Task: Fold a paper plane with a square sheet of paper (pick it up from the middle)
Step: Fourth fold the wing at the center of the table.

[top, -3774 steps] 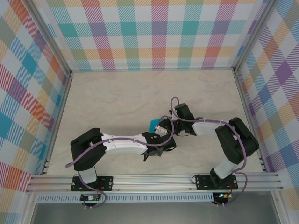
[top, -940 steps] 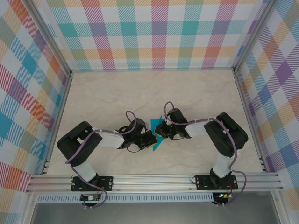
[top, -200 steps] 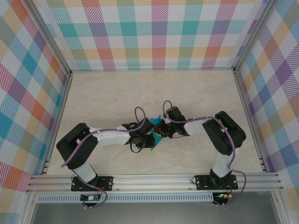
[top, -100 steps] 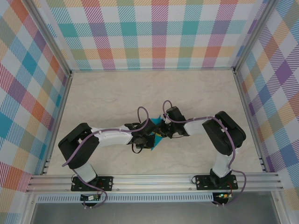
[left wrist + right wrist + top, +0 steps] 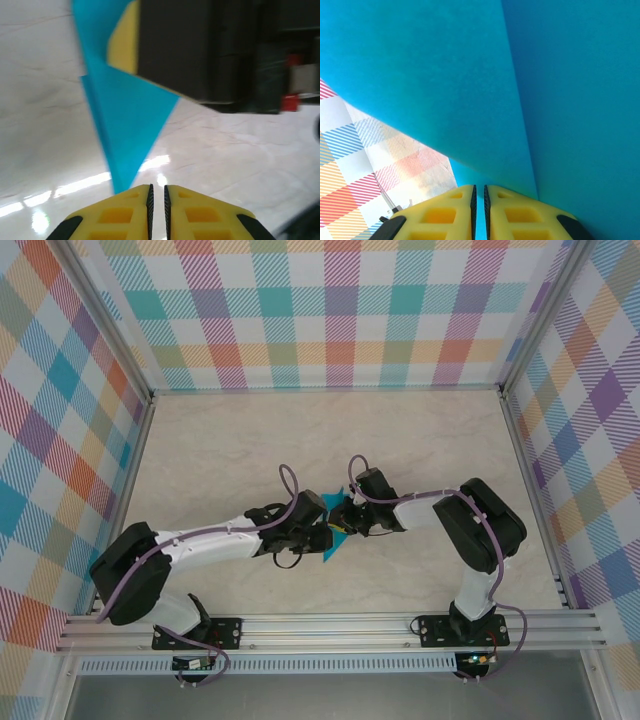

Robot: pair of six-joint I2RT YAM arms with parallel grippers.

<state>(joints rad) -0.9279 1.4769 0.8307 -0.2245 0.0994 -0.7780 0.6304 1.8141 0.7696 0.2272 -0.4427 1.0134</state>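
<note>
Centre of the frame, low over the pale tabletop (image 5: 250,440): the left fingers (image 5: 150,192) were nearly closed and empty. Just beyond, the right fingers (image 5: 471,192) pressed down on the folded teal paper sheet (image 5: 127,130), its point downward.

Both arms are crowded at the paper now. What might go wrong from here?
The right end effector presses down on the paper; a sideways tug may tear it or slip it free. The left end effector looks shut beside the paper's pointed tip, not on it; pushing ahead could crumple that tip.
</note>
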